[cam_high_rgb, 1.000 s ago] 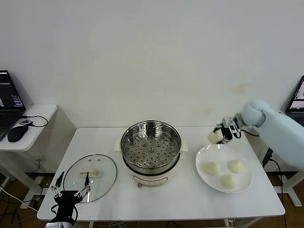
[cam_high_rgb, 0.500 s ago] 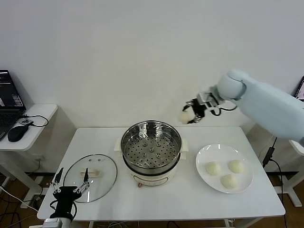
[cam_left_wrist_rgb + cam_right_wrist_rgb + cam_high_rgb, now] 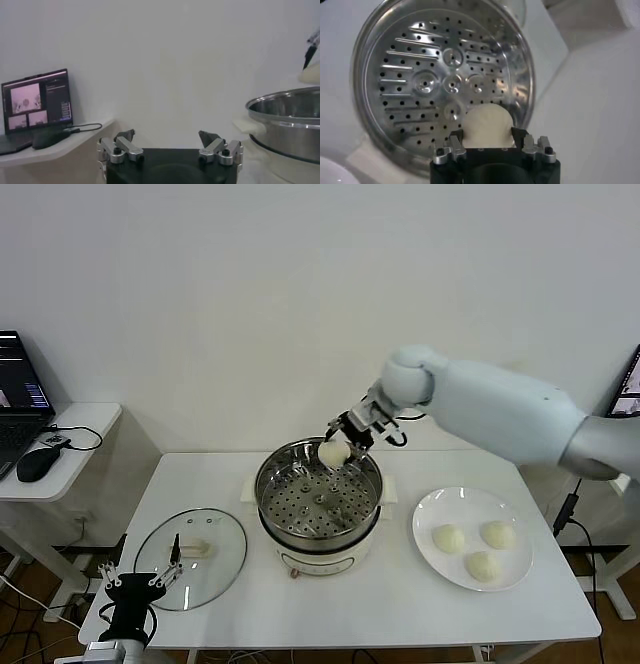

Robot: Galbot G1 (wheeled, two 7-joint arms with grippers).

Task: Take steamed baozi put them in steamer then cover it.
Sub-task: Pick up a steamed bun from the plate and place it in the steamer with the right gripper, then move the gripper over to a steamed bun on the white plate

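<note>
In the head view, a white surface point(image 3: 400, 604) is seen carrying the steamer point(image 3: 318, 502) at its middle, a shiny steel pot on a white base with its perforated tray bare. The cover point(image 3: 190, 559), clear glass with a cream handle, lies flat near the surface's front left corner. A white plate point(image 3: 430, 554) near the right edge holds three steamed baozi point(image 3: 447, 538), smooth, round and cream-white. A fourth bun point(image 3: 333, 452) is gripped in the jaws of the right gripper point(image 3: 345, 442), held over the far rim of the steamer. The left gripper point(image 3: 135, 589) is parked at the front left corner, just before the cover, its jaws spread wide and empty. A side desk with a laptop point(image 3: 20, 374) and a mouse point(image 3: 35, 466) stands beyond the left edge.

In the left wrist view, the left gripper's point(image 3: 170, 150) jaws are shown wide apart, with the steamer's wall point(image 3: 287, 125) nearby and the laptop point(image 3: 36, 102) farther off.

In the right wrist view, the right gripper point(image 3: 490, 140) is closed on the bun point(image 3: 487, 127), directly above the perforated tray point(image 3: 435, 85) near the pot's rim.
</note>
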